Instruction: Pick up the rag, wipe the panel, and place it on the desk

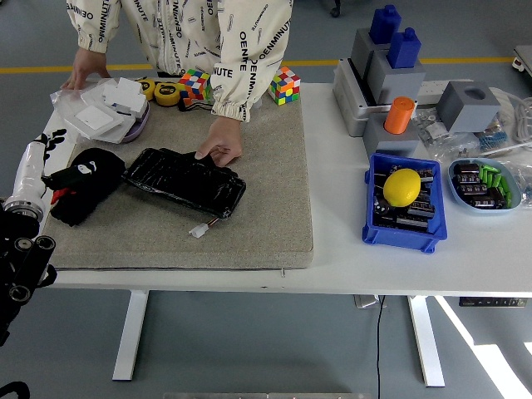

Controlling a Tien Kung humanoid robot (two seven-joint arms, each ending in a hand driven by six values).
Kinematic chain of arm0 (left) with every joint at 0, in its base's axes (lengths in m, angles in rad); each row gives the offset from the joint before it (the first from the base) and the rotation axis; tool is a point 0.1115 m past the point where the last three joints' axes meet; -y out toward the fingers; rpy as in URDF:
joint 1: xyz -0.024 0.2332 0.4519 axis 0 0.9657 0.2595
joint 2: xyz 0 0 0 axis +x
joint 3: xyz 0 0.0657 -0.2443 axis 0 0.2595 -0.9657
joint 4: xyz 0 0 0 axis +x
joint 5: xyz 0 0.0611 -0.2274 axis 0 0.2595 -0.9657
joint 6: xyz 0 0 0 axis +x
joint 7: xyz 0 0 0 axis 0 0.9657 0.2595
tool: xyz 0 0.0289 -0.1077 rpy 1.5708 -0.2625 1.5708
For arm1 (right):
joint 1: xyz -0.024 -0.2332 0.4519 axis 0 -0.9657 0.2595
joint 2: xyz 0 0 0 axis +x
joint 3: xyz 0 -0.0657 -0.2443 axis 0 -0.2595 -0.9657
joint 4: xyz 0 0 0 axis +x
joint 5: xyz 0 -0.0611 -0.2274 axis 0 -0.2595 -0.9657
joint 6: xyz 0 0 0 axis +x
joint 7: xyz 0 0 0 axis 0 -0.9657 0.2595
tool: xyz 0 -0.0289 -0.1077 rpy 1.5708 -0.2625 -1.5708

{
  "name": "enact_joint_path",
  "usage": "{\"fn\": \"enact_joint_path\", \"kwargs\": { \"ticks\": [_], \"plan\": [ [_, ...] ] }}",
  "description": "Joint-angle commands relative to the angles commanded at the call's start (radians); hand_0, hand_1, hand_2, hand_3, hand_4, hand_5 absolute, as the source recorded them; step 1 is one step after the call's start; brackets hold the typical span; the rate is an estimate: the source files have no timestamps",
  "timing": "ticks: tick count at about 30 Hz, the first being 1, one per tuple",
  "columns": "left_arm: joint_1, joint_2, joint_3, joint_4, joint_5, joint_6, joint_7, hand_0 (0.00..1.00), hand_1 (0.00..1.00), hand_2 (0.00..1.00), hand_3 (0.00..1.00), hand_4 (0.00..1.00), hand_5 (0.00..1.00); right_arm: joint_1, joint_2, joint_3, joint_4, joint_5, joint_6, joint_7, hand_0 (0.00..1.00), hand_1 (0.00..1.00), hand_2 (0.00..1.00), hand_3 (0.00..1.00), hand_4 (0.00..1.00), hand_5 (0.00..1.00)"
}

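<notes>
- The left arm (21, 249) comes in at the lower left, beside the table's (374, 266) near corner, and reaches up along the left edge.
- The left hand (71, 187) hovers just above the black rag (83, 193) at the left end of the grey mat (266, 224); hand and rag are both black.
- The black panel (184, 180) lies flat on the mat just right of the rag, a white plug (199, 230) on a short wire at its near side.
- A blue bin (401, 235) of parts stands to the right, a yellow ball (401, 187) on top; a dish (485, 184) of small parts is beside it.
- A person's hand (219, 150) rests on the panel's far edge; the other hand (83, 69) is on clear bags (104, 108) at far left.
- Two colour cubes (284, 86) and tape rolls (169, 91) sit along the far edge.
- Grey blocks (391, 83) with blue and orange tops stand far right.
</notes>
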Motion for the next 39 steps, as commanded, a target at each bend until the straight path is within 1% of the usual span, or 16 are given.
{"fn": "enact_joint_path", "kwargs": {
  "ticks": [4,5,9,10,11,13,16,17,22,23,28,29,34,35,39],
  "plan": [
    [-0.009,-0.006,0.012,0.031,0.011,-0.006,0.008,0.837,0.885,0.872,0.867,0.998,0.338,0.001,0.0,-0.001,0.0,0.004,0.0,0.001,0.533,0.562,0.495,0.521,0.866,0.364],
    [-0.01,-0.009,0.015,0.037,0.009,-0.007,0.008,0.835,0.874,0.858,0.867,0.998,0.329,0.001,0.0,-0.001,0.0,0.003,0.0,0.001,0.533,0.562,0.495,0.521,0.866,0.365],
    [-0.016,-0.02,0.022,0.062,0.009,-0.009,0.013,0.835,0.874,0.858,0.867,0.998,0.329,0.001,0.0,0.001,0.0,0.002,0.0,0.0,0.533,0.562,0.495,0.521,0.866,0.365],
    [-0.02,-0.023,0.024,0.07,0.005,-0.001,0.01,0.835,0.874,0.858,0.867,0.998,0.329,0.001,0.0,0.001,0.0,0.003,-0.001,0.0,0.533,0.562,0.495,0.521,0.866,0.365],
    [-0.024,-0.026,0.024,0.079,0.006,0.009,0.007,0.786,0.794,0.798,0.811,0.998,0.263,0.001,0.0,0.0,0.0,0.003,-0.001,0.001,0.533,0.562,0.495,0.522,0.866,0.364],
    [-0.033,-0.03,0.023,0.094,0.016,0.025,0.008,0.786,0.794,0.798,0.811,0.998,0.263,0.001,-0.001,-0.002,0.0,0.005,-0.002,0.001,0.533,0.562,0.495,0.522,0.866,0.364],
    [-0.049,-0.038,0.013,0.122,0.03,0.032,0.016,0.786,0.794,0.798,0.811,0.998,0.263,0.001,-0.001,-0.005,0.0,0.006,-0.003,0.003,0.533,0.562,0.495,0.522,0.866,0.364],
    [-0.053,-0.04,0.009,0.131,0.035,0.035,0.016,0.694,0.687,0.703,0.737,0.875,0.087,0.002,-0.001,-0.006,0.0,0.008,-0.005,0.006,0.527,0.562,0.495,0.521,0.865,0.364],
    [-0.069,-0.049,0.002,0.167,0.057,0.056,0.009,0.694,0.687,0.703,0.737,0.875,0.087,0.002,0.0,-0.008,0.0,0.012,-0.008,0.009,0.527,0.562,0.495,0.521,0.865,0.364],
    [-0.071,-0.051,0.0,0.17,0.058,0.059,0.007,0.493,0.504,0.539,0.575,0.761,0.002,0.002,0.0,-0.008,0.0,0.012,-0.009,0.009,0.527,0.561,0.495,0.521,0.864,0.362],
    [-0.086,-0.059,-0.014,0.196,0.07,0.073,-0.019,0.493,0.504,0.539,0.575,0.761,0.002,0.001,-0.001,-0.008,0.0,0.011,-0.011,0.01,0.527,0.561,0.495,0.521,0.864,0.362],
    [-0.09,-0.061,-0.017,0.204,0.072,0.076,-0.025,0.381,0.425,0.452,0.561,0.685,0.002,0.001,0.0,-0.01,0.0,0.011,-0.011,0.011,0.526,0.56,0.495,0.518,0.861,0.366],
    [-0.096,-0.067,-0.035,0.223,0.088,0.106,-0.047,0.381,0.425,0.452,0.561,0.685,0.002,0.002,-0.001,-0.015,0.0,0.014,-0.012,0.013,0.526,0.56,0.495,0.518,0.861,0.366],
    [-0.096,-0.067,-0.035,0.224,0.09,0.11,-0.049,0.322,0.384,0.394,0.562,0.664,0.002,0.002,-0.001,-0.015,0.0,0.015,-0.012,0.013,0.526,0.559,0.493,0.518,0.86,0.367],
    [-0.089,-0.063,-0.038,0.212,0.085,0.13,-0.055,0.322,0.384,0.394,0.562,0.664,0.002,0.001,-0.001,-0.011,0.0,0.012,-0.013,0.014,0.526,0.559,0.493,0.518,0.86,0.367]
  ]
}}
